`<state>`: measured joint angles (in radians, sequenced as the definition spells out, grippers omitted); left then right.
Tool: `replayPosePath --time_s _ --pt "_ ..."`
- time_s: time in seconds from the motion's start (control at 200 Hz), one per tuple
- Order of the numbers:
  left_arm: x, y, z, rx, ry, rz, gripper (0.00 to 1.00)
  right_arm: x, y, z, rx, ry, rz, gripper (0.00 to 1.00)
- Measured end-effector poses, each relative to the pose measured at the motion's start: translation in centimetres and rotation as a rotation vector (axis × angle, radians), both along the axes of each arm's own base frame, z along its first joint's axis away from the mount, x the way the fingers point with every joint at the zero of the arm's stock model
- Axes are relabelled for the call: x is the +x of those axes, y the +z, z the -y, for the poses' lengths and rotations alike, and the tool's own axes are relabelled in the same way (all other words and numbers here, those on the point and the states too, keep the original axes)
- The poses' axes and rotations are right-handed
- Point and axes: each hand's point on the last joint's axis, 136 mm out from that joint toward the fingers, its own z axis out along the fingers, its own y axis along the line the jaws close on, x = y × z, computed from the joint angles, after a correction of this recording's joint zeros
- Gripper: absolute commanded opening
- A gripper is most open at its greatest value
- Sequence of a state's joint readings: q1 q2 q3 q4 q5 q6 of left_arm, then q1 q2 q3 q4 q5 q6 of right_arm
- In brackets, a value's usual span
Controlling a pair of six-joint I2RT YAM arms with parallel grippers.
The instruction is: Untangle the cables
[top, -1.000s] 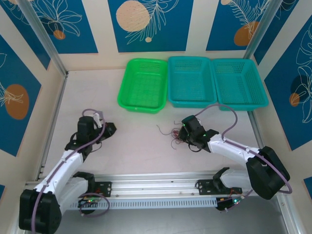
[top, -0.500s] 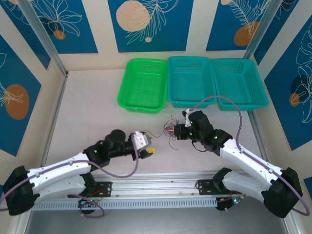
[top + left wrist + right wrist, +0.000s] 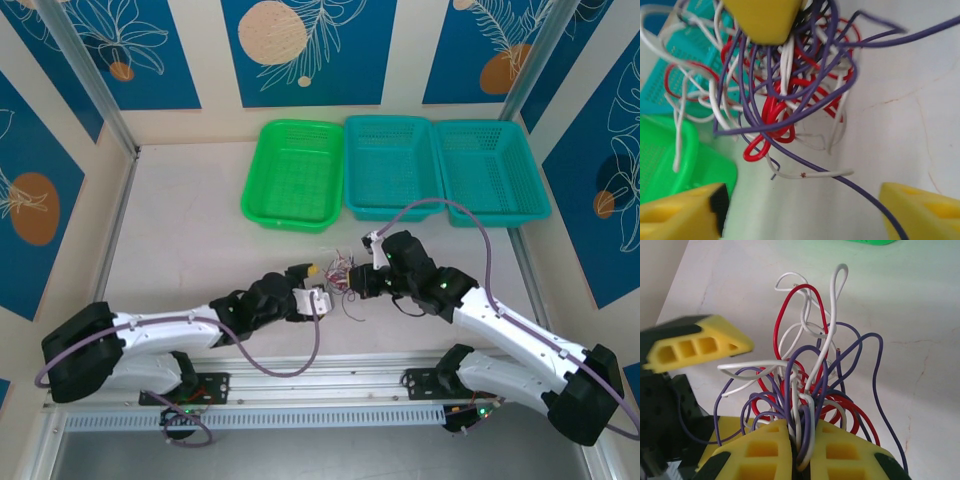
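Pinching cables (image 3: 805, 385) in tangled bunch, right gripper (image 3: 800, 452) held them mid-table, near green basket (image 3: 292, 220). Left gripper (image 3: 800, 220) faced loose loops, jaws spread wide, empty. Wires judged light, springy, snag-prone; best hold: stray white strand (image 3: 815, 175) at edge.

A tangle of cables (image 3: 785, 95), red, white and dark purple, fills the upper middle. Its top goes under the yellow fingers of the right gripper (image 3: 762, 17) at the upper edge. The left gripper (image 3: 800, 200) is below the tangle, and its two yellow fingers (image 3: 685, 212) stand wide apart in the lower corners. One purple strand runs down toward the finger on the right. Behind, a green basket (image 3: 705, 170) is at the left, a teal basket (image 3: 660, 95) is above it, and the pale surface (image 3: 910, 115) is at the right.
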<state>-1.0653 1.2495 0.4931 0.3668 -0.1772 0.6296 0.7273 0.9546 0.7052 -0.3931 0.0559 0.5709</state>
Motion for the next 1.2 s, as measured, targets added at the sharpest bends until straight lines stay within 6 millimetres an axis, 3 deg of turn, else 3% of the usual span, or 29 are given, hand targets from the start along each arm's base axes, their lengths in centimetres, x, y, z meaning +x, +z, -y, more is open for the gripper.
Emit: replayPosePath --time_s 0.145,0.315,0.485,0.55,0.615,0.755,0.84,0.905,0.99,1.14,1.2 --pt "0.5 -0.2 -0.1 0.006 0.025 0.009 0.40 0.0 0.0 0.7 -0.019 -0.022 0.006 0.09" --pt "0.6 0.4 -0.1 -0.024 0.040 0.005 0.00 0.4 -0.4 1.6 -0.047 -0.065 0.006 0.13" --pt "0.1 1.8 0.1 -0.108 0.037 -0.026 0.00 1.3 -0.5 2.5 -0.047 -0.139 -0.004 0.27" --pt "-0.2 2.7 0.2 -0.167 0.033 -0.050 0.00 1.8 -1.3 3.3 -0.041 -0.195 -0.028 0.42" --pt "-0.3 3.4 0.1 -0.227 0.039 -0.084 0.00 2.3 -3.2 4.6 -0.048 -0.275 -0.074 0.47" --pt "-0.4 4.3 0.3 -0.320 0.048 -0.165 0.00 1.4 -9.7 7.8 -0.124 -0.423 -0.257 0.44" --pt "-0.7 4.3 0.5 -0.352 0.050 -0.216 0.00 0.3 -11.5 8.8 -0.151 -0.454 -0.323 0.44" --pt "-0.7 4.0 0.6 -0.364 0.059 -0.244 0.00 0.1 -10.8 8.2 -0.120 -0.432 -0.312 0.46" --pt "-0.6 3.4 0.6 -0.366 0.078 -0.277 0.00 0.2 -8.2 6.4 -0.030 -0.354 -0.224 0.49" --pt "-0.1 3.1 0.3 -0.395 0.135 -0.331 0.00 -0.6 -3.4 1.1 0.145 -0.132 -0.043 0.52" --pt "0.3 3.1 0.1 -0.413 0.167 -0.355 0.00 -1.3 -2.8 -0.8 0.189 -0.050 -0.007 0.63"
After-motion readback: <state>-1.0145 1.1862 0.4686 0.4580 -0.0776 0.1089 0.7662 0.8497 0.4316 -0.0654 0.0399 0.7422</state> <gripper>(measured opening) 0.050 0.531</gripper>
